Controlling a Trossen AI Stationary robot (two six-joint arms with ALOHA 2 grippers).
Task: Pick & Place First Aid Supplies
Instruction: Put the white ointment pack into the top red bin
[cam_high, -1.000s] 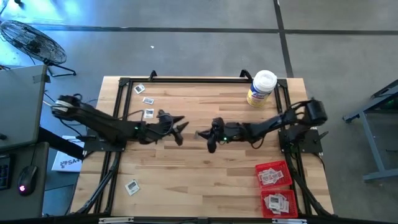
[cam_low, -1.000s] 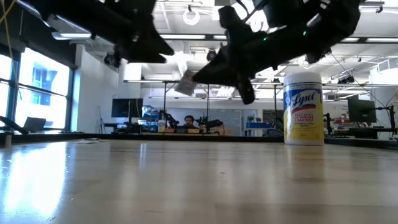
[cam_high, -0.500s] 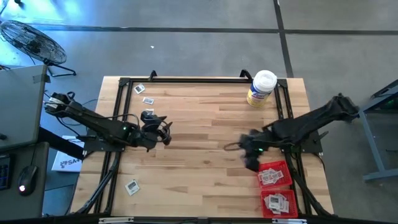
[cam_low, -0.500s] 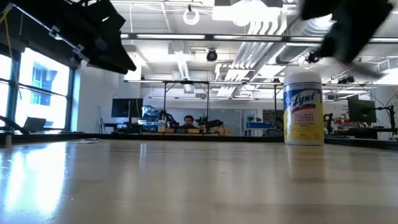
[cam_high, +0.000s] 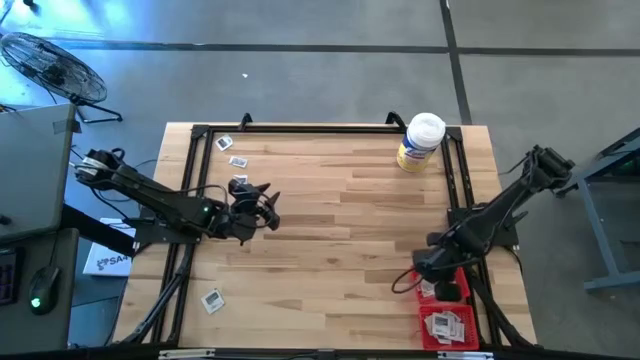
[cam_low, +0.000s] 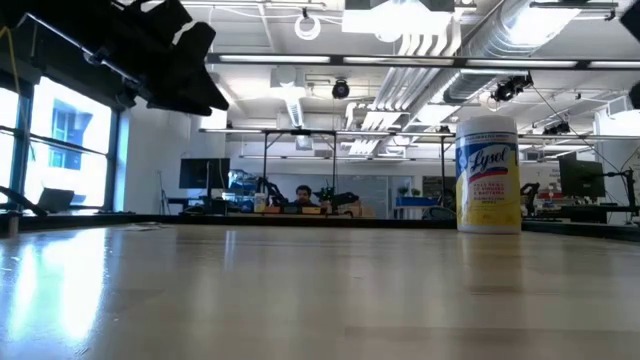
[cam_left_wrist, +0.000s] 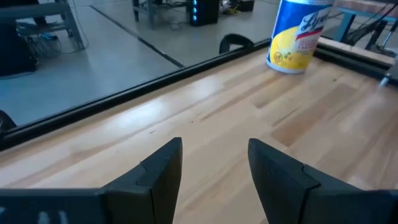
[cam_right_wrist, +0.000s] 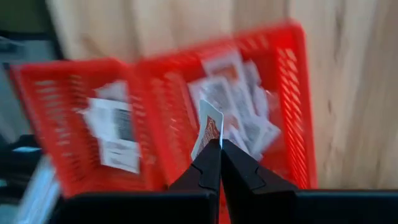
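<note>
My right gripper (cam_high: 424, 277) hangs over the farther of two red trays (cam_high: 457, 268) at the table's right near corner, shut on a small white packet (cam_right_wrist: 209, 126) with red print. Both trays (cam_right_wrist: 295, 93) hold several white-grey packets (cam_right_wrist: 245, 118). My left gripper (cam_high: 268, 206) is open and holds nothing, above the left half of the table; its fingers (cam_left_wrist: 163, 168) stand apart over bare wood. Loose packets lie flat on the table at the far left (cam_high: 224, 143), (cam_high: 239, 161), (cam_high: 237, 183), and one lies near the left near corner (cam_high: 212, 299). My right gripper pinches the packet by its lower edge (cam_right_wrist: 210, 140) between the two fingertips. The fingers come from above, pointing down at the tray. The packet is lifted clear and stands edge-on out of the fingertips, over the packets in the tray.
A yellow jar with a white lid (cam_high: 420, 140) stands at the far right of the table, also shown in the low view (cam_low: 488, 175) and the left wrist view (cam_left_wrist: 298, 34). A black frame (cam_high: 300, 128) runs along the table's edges. The wood between the arms is bare.
My right gripper has swung from the table's middle toward the right near corner, carrying the packet, and now hangs over the red tray. My left gripper has drawn back from the middle toward the table's left edge.
</note>
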